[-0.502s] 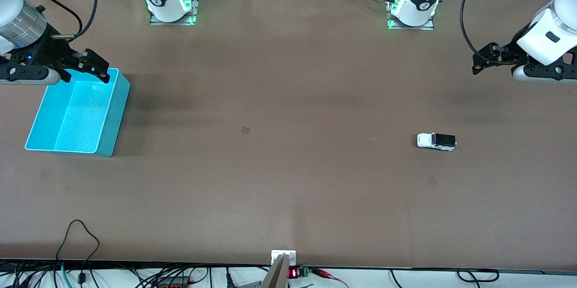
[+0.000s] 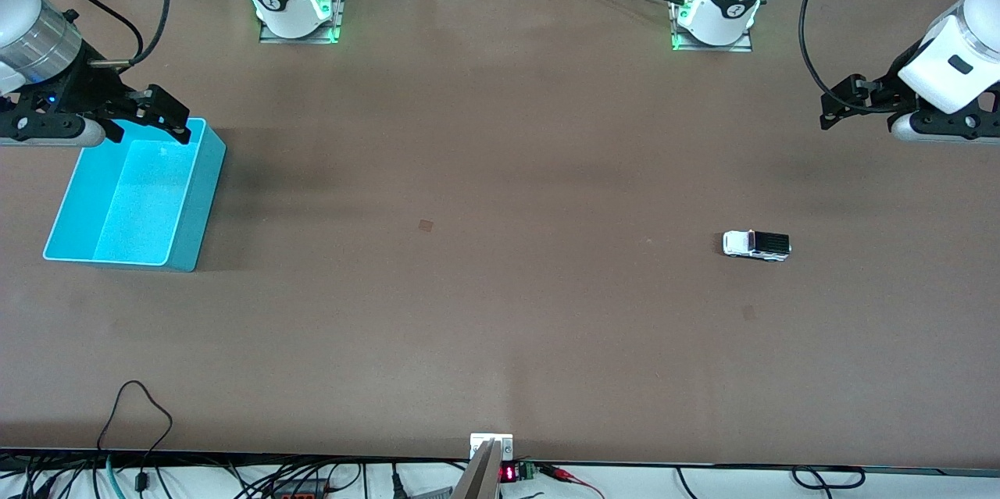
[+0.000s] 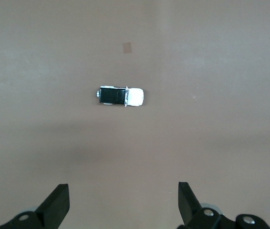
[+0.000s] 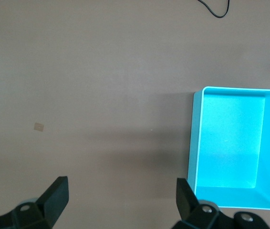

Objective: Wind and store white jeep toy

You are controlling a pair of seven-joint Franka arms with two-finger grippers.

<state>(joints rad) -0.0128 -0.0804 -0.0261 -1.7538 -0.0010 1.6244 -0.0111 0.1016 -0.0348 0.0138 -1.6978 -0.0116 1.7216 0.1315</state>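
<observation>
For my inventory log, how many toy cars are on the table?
1. The white jeep toy stands on the bare table toward the left arm's end, untouched. The cyan bin at the right arm's end looks empty, so none seems hidden.

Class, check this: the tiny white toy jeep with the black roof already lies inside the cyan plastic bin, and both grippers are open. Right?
Not quite. The white toy jeep lies on the brown table, not in the cyan bin, as the front view shows. The left gripper and right gripper are indeed open.
</observation>
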